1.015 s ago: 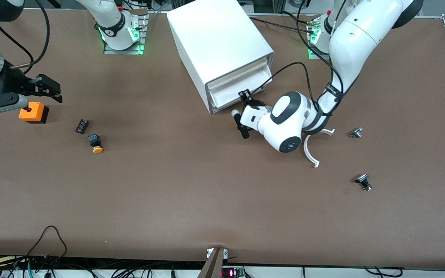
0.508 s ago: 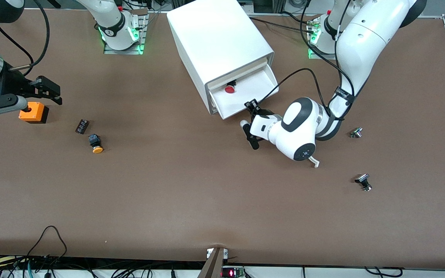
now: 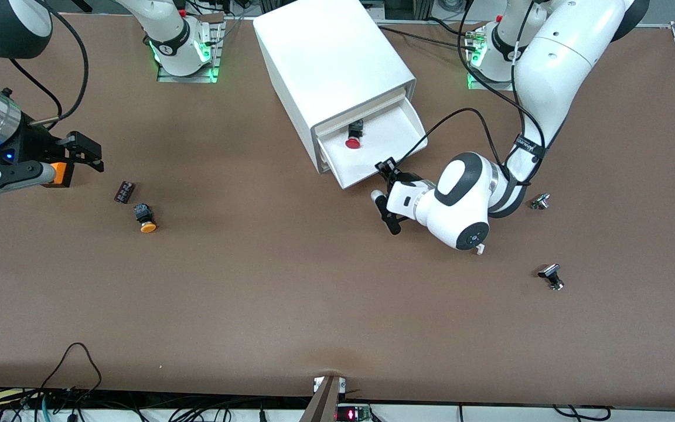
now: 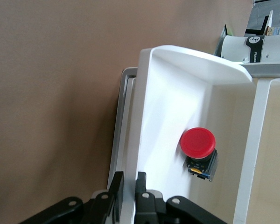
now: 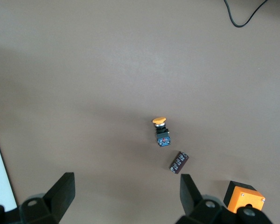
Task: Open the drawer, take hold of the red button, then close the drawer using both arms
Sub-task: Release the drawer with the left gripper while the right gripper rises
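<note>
**At the Drawer Lip: Drawer Drawn Out, Button Exposed**

At the sloped front lip of the drawer (image 3: 372, 146), the left pincer (image 4: 127, 191) is clamped with narrow fingers, one on each face of the lip. Compared with one second ago, when the drawer stood nearly flush in the white cabinet (image 3: 329, 58), it now projects well out, and the pincer has travelled with it toward the front camera. The red-capped button (image 3: 352, 140) is now uncovered; it lies on the drawer floor close to the cabinet mouth, cap tipped toward the lip. Judgement: the opening step is largely complete and access for the grab exists.

The left arm reaches from its base, elbow high, forearm folded low with the wrist level with the lip.

The right pincer (image 5: 123, 198), spread wide and empty, hovers above the table (image 3: 290, 293) at the right arm's end, over the orange box (image 3: 59, 174); it has shifted slightly. Nearby lie an orange-capped button (image 3: 145, 218) and a black block (image 3: 124, 192).
</note>
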